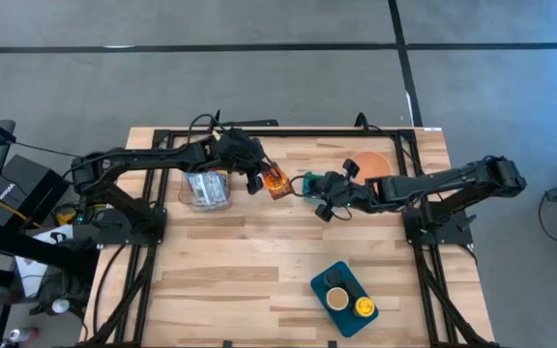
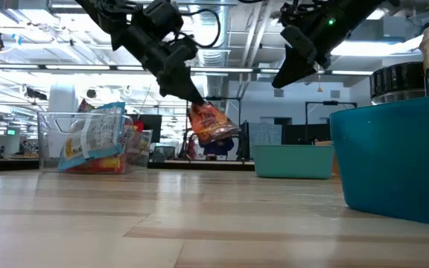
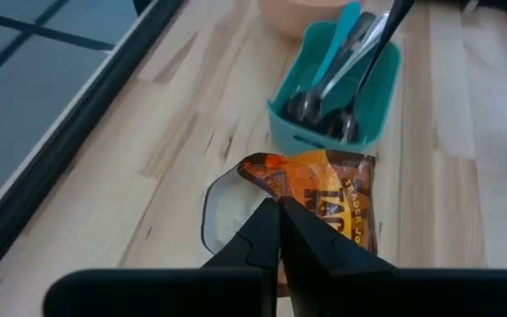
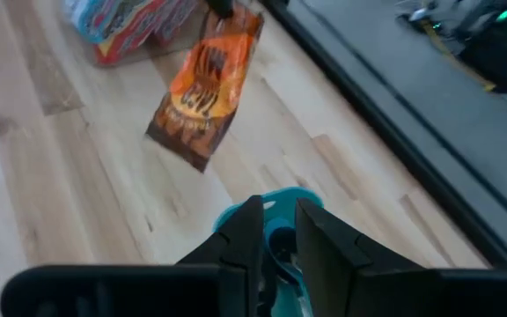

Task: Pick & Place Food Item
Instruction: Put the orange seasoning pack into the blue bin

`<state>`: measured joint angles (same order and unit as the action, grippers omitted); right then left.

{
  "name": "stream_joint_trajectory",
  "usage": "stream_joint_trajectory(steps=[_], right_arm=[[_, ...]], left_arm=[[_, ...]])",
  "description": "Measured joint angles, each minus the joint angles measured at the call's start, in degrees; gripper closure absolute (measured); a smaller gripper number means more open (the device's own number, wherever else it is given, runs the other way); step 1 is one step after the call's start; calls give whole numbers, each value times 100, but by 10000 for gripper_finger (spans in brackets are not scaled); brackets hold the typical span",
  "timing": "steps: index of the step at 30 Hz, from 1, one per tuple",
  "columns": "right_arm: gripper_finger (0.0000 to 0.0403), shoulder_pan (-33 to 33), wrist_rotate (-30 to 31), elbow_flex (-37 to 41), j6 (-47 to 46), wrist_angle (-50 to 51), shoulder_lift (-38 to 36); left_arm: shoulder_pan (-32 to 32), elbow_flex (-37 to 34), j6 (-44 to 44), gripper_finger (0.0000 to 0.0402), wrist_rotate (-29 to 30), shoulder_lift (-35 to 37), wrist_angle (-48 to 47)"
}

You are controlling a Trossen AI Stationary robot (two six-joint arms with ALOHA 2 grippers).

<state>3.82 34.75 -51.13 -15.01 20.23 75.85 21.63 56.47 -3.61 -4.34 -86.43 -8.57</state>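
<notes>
Left gripper (image 2: 187, 88) pinches orange snack bag (image 2: 211, 123) aloft — table (image 2: 199, 223) beneath.

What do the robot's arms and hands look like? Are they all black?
Mostly, yes. Both arms are dark, thin and jointed, with black cables looping along them. The left hand and the right hand each end in two dark, flat fingers that narrow toward the tips. In the low view a small green light glows on the right arm.

Orange snack bag (image 3: 324, 198) top edge hidden behind left hand (image 3: 280, 231); package print partly readable.
</notes>
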Motion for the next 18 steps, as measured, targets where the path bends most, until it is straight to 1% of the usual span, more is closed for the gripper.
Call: stream_joint_trajectory(steps=[2, 4, 9, 13, 18], right_arm=[[340, 132, 274, 0, -87, -14, 0], [340, 233, 425, 0, -175, -30, -2], [340, 445, 491, 40, -299, -110, -2], [340, 588, 572, 485, -272, -693, -87], [340, 647, 559, 1232, -264, -1692, -483]], left_arm=[[-99, 0, 104, 401, 161, 11, 33], [-209, 0, 201, 401, 354, 11, 111], [-501, 0, 294, 401, 777, 13, 376], [-664, 0, 560, 401, 954, 13, 573], [-848, 0, 791, 401, 1639, 13, 764]])
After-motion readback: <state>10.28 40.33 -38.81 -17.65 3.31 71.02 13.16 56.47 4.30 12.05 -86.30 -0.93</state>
